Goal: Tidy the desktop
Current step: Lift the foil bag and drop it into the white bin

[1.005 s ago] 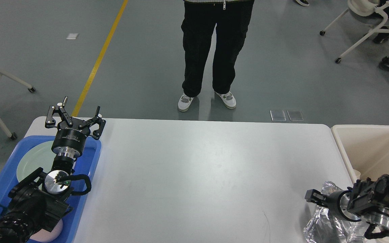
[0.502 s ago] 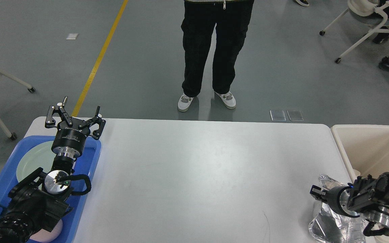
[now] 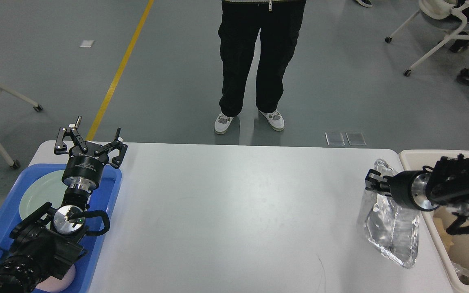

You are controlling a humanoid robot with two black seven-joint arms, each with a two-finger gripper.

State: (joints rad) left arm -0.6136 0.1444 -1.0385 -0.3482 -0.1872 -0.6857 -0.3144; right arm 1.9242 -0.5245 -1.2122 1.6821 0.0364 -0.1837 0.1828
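The white desktop (image 3: 234, 211) fills the middle of the head view. At its right edge my right gripper (image 3: 372, 180) is shut on the top of a crumpled clear plastic bag (image 3: 393, 221). The bag hangs from the gripper, lifted above the desktop, next to the cream bin. My left gripper (image 3: 91, 140) stands open over the far end of the blue tray (image 3: 108, 203), its fingers spread and nothing between them.
A pale green plate (image 3: 39, 195) lies in the blue tray at the left. The cream bin (image 3: 421, 156) stands off the desktop's right edge. A person (image 3: 255, 61) stands beyond the far edge. Wheeled chairs stand at the far right and left.
My right gripper has risen and moved away from me with the plastic bag, which now hangs higher beside the bin. The left arm has not moved.
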